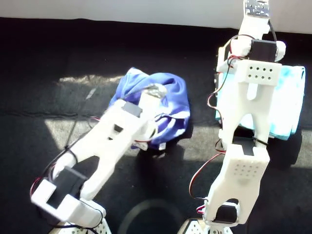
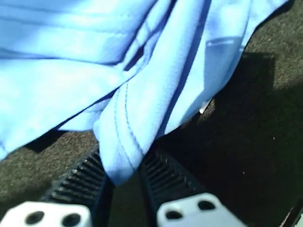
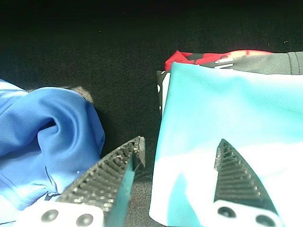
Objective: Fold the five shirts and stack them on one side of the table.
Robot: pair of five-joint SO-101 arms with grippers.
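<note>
Blue shirt (image 1: 171,92) lies crumpled near the folded stack (image 1: 292,100), not touching it. In the left wrist view the left gripper (image 2: 124,163) pinches a fold of this shirt. In the right wrist view the right gripper (image 3: 177,152) is wide open over the stack's edge.

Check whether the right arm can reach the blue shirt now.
Probably yes: the right arm hangs, jaws open, over the teal shirt; only bare table separates it from the blue shirt. The left arm grips that shirt, though.
</note>
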